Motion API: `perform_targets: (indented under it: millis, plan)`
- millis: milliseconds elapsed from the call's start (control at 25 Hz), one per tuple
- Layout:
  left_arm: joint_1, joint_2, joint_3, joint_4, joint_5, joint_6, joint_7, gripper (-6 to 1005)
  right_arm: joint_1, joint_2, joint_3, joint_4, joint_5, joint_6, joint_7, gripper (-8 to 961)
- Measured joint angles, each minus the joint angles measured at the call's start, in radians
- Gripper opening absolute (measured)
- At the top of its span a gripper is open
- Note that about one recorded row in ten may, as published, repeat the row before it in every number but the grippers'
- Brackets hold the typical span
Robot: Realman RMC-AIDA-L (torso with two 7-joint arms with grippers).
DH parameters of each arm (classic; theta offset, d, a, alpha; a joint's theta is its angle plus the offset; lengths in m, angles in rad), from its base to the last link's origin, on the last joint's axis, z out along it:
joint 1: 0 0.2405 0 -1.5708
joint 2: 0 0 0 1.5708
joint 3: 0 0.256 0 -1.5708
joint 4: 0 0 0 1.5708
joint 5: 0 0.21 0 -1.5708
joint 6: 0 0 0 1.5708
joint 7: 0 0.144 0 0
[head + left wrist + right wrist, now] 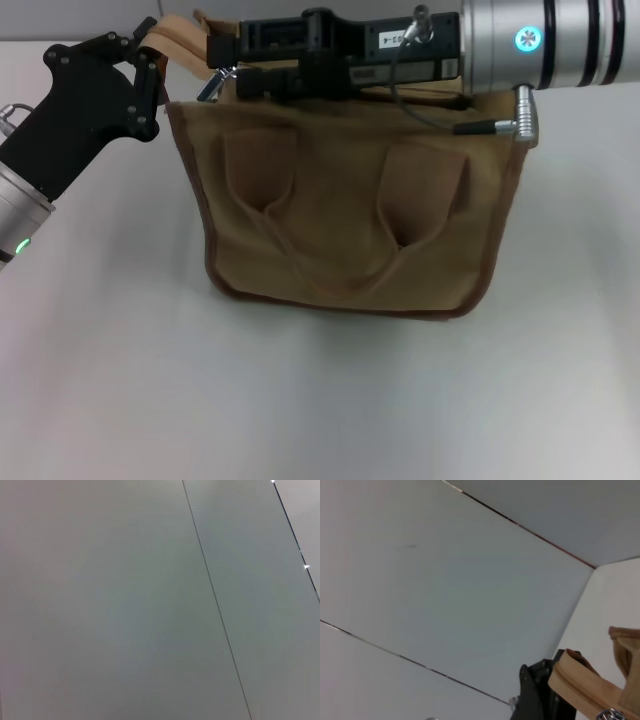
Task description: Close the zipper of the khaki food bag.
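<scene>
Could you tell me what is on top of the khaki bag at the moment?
Over the bag, the right gripper reaches along its top edge to the shiny zipper pull; the left gripper is at the left corner. The arm covers the zipper line and the bag's inside.

The khaki food bag (345, 215) stands upright, zipper (214, 84) slider at its left end.

Khaki food bag (345, 215) upright on table (320, 400). Left gripper (150, 85) at bag's top left corner; right gripper (225, 75) over bag's top edge, reaching in from right, just beside left one.
</scene>
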Motion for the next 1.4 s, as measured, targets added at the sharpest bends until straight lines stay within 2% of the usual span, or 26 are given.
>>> perform_targets:
  millis: [480,960,1400]
  plan:
    - [-0.012,0.0,-0.009,-0.001,-0.001,0.019,-0.007,25,0.025,0.0,-0.08,0.004,0.0,0.079,0.032,684]
    - [-0.018,0.0,-0.005,-0.01,-0.002,0.042,-0.009,27,0.017,0.001,-0.094,-0.006,0.0,0.14,0.004,684]
    - [-0.019,0.0,-0.008,-0.028,-0.036,0.052,-0.002,29,0.001,0.005,-0.094,-0.033,0.008,0.129,-0.047,684]
